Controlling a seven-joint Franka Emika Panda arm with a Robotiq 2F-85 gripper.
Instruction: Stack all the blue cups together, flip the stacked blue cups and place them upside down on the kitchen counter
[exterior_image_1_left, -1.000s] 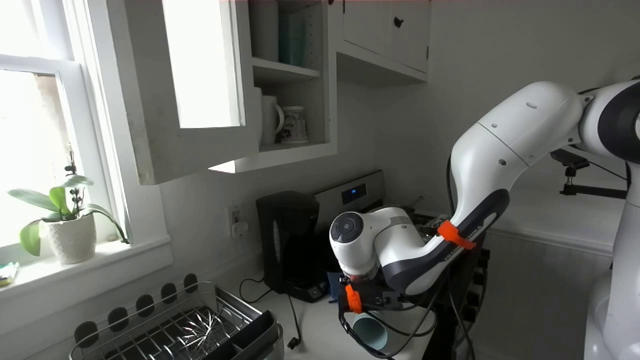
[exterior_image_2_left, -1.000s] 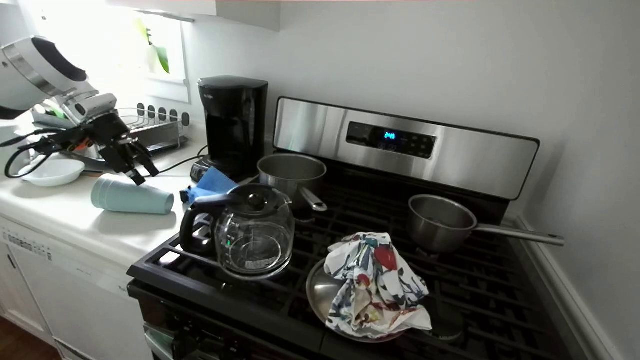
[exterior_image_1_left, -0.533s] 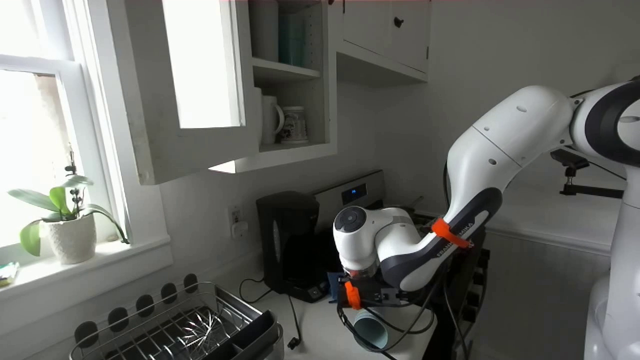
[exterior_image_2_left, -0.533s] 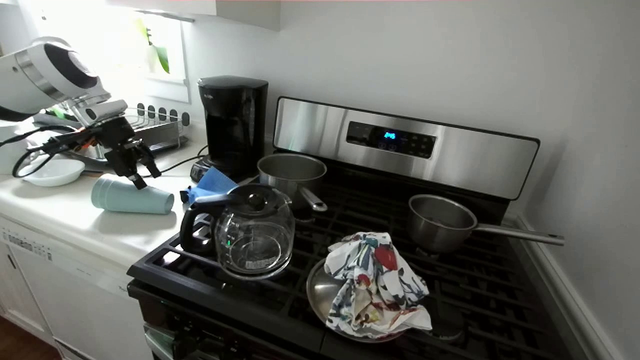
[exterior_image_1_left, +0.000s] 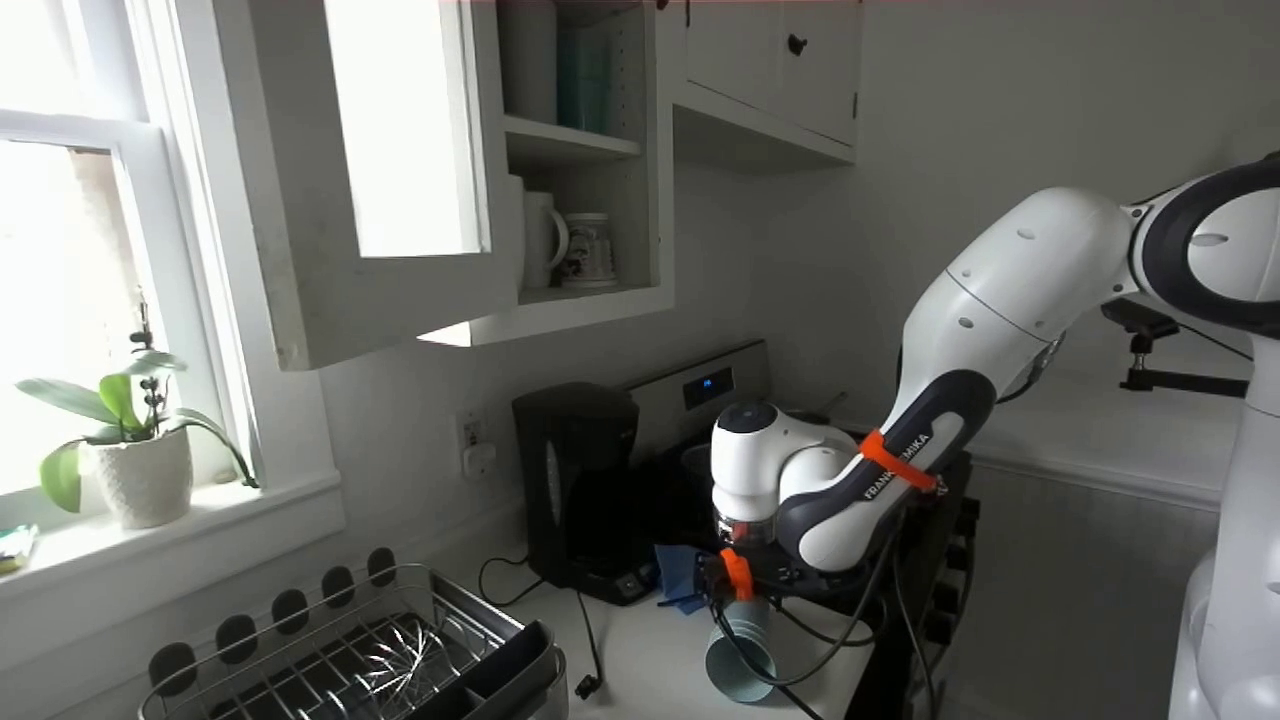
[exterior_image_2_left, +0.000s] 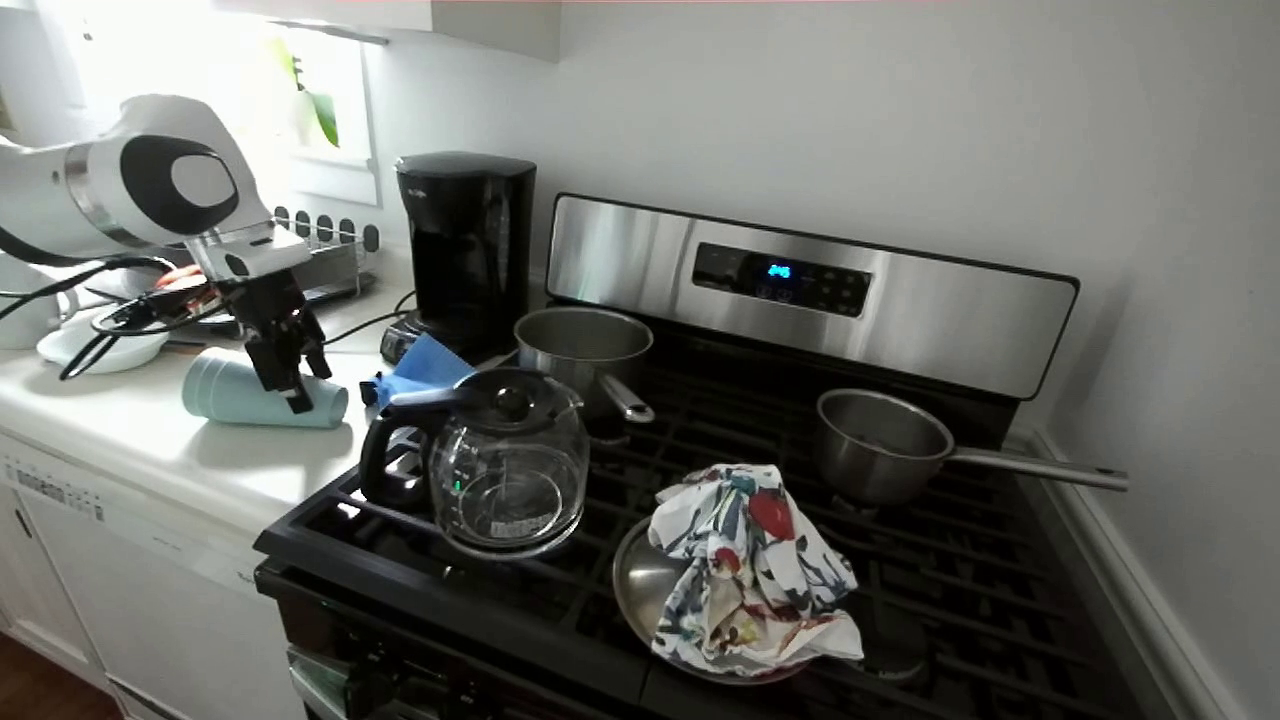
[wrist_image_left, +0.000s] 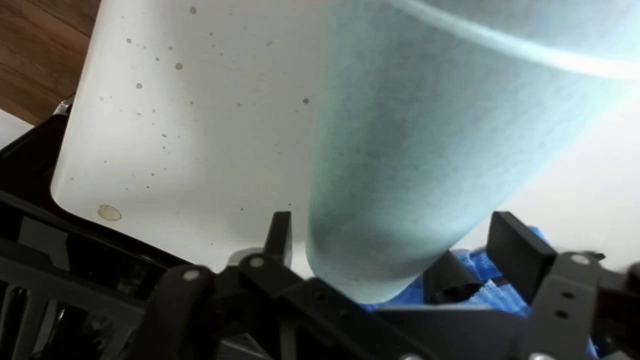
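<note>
Several pale blue cups (exterior_image_2_left: 232, 396), nested into a single stack, lie on their side on the white kitchen counter (wrist_image_left: 215, 125). In an exterior view the wide mouth end is at the left and the narrow base end at the right, toward the stove (exterior_image_2_left: 730, 420); the exact number of cups cannot be told. The gripper (wrist_image_left: 394, 232) hangs over the stack with its fingers well apart, one on each side of the base end; in the wrist view a gap shows between finger and cup wall on both sides, so nothing is clamped. A blue cloth (exterior_image_2_left: 425, 366) lies near the base end, in front of the coffee maker (exterior_image_2_left: 467, 250).

Step in hand: the stacking appears complete, and the pictures suggest the grasp that must come before the flip; turning and upside-down placing are not yet done.

Next move: the fingers should sit low enough to span the stack, draw together evenly on the base end, and lift it clear before the mouth is turned downward. Because the hold would fall on the outermost cup, the inner ones might slide out during the turn; a slow rotation close above the counter would limit this
</note>
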